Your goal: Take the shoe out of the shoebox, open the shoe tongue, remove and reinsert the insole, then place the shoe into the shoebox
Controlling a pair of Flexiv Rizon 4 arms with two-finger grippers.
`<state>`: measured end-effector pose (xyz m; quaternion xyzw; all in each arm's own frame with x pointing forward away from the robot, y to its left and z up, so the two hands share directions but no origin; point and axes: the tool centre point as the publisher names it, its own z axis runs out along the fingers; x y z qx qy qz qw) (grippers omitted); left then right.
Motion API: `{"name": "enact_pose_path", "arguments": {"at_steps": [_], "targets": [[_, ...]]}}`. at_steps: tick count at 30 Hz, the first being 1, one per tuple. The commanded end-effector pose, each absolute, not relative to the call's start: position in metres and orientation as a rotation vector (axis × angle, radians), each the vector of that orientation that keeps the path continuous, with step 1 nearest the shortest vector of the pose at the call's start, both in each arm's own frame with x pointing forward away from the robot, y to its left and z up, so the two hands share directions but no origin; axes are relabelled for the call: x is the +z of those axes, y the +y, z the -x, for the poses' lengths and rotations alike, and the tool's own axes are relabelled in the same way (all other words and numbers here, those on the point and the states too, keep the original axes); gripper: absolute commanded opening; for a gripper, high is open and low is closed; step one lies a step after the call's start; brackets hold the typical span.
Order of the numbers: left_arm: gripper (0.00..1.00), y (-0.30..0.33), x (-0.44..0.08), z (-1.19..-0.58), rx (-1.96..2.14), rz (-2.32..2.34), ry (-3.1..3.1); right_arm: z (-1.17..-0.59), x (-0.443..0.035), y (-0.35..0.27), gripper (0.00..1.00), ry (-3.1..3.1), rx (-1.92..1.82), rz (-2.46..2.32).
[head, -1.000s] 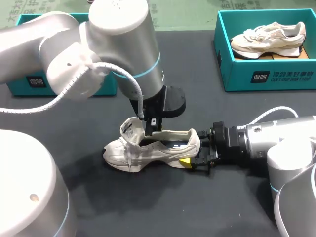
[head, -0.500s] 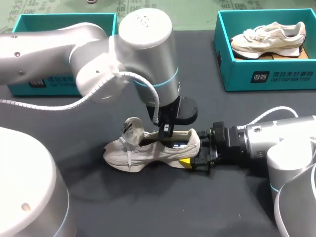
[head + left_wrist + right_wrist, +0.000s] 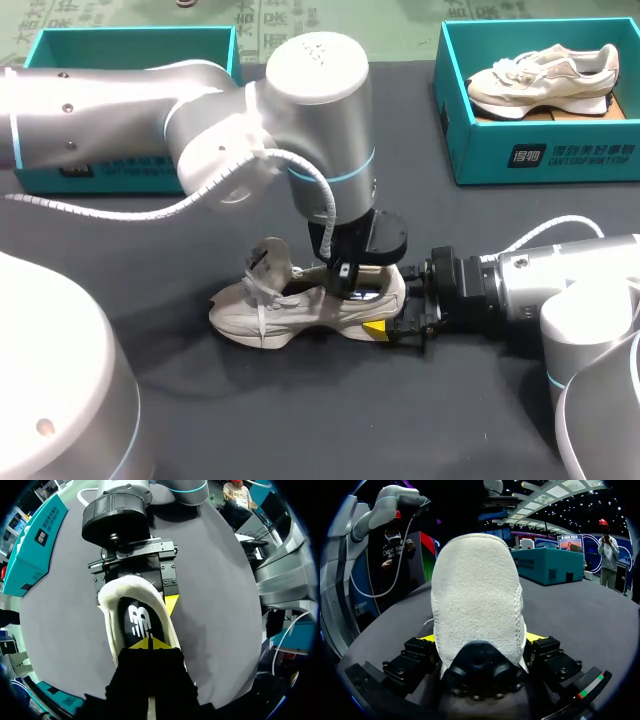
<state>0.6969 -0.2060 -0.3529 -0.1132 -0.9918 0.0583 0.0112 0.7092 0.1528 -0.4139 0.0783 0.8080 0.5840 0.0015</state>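
1. One left box (image 3: 130,35), far left.
2. Left gripper (image 3: 150,643) down inside shoe (image 3: 300,312) mid-table, tips pinched together just above insole (image 3: 137,622).
3. Right gripper (image 3: 388,328) clamped on shoe's heel from both sides.
4. Second shoe (image 3: 545,80) in right box (image 3: 530,155), far right.

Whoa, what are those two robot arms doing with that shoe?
They are working on one white shoe lying on the table. The right gripper clamps its heel from both sides. The left gripper is down in the shoe's opening, yellow tips together just above the black insole; whether it pinches the insole is not visible. A second shoe lies in the shoebox at the far right.
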Motion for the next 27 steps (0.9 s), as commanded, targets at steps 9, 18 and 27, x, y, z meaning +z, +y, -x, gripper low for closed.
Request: {"name": "enact_pose_path", "arguments": {"at_steps": [9, 18, 27], "targets": [[0.0, -0.191, -0.375, -0.698, 0.15, 0.269, -3.056, -0.709, -0.416, 0.156, 0.0, 2.54, 1.827, -0.247], [0.0, -0.181, -0.379, -0.688, 0.146, 0.264, -3.034, -0.709, -0.416, 0.156, 0.0, 2.54, 1.827, -0.247], [0.0, -0.17, -0.386, -0.679, 0.139, 0.263, -2.995, -0.709, -0.416, 0.156, 0.0, 2.54, 1.827, -0.247]]}}
